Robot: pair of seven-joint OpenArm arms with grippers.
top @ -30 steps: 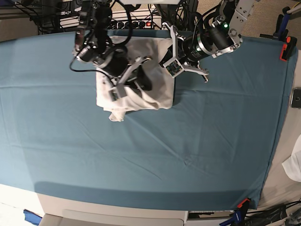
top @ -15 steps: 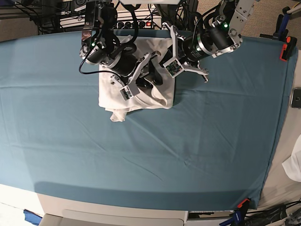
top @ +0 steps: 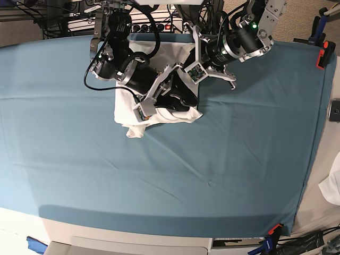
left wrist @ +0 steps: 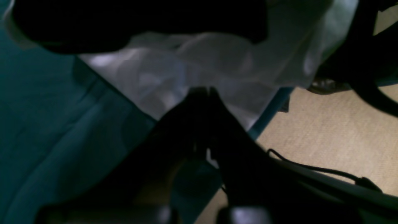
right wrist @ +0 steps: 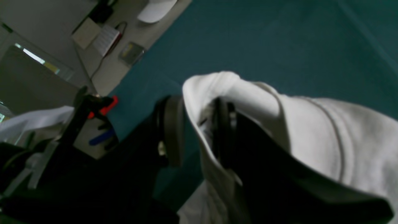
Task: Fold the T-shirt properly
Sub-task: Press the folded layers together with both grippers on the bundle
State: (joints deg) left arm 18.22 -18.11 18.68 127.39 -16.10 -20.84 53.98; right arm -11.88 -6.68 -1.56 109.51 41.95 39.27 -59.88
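T-shirt (top: 133,114) (folded) on table cover (top: 212,159)

Black-and-silver arms (top: 236,42), black cables, green LEDs

Base view evenly lit from above; teal cloth table cover (top: 212,159) rendered clearly, near edge bowed by lens distortion, darker band seen along near edge. Plain white cotton T-shirt (top: 127,109) slightly overexposed, soft shadow cast beneath arms. Left wrist view dim, blurred, underexposed; black gripper body reduced to silhouette. Right wrist view dim, soft-focused; white T-shirt fold brightest, foreground black parts out of focus.
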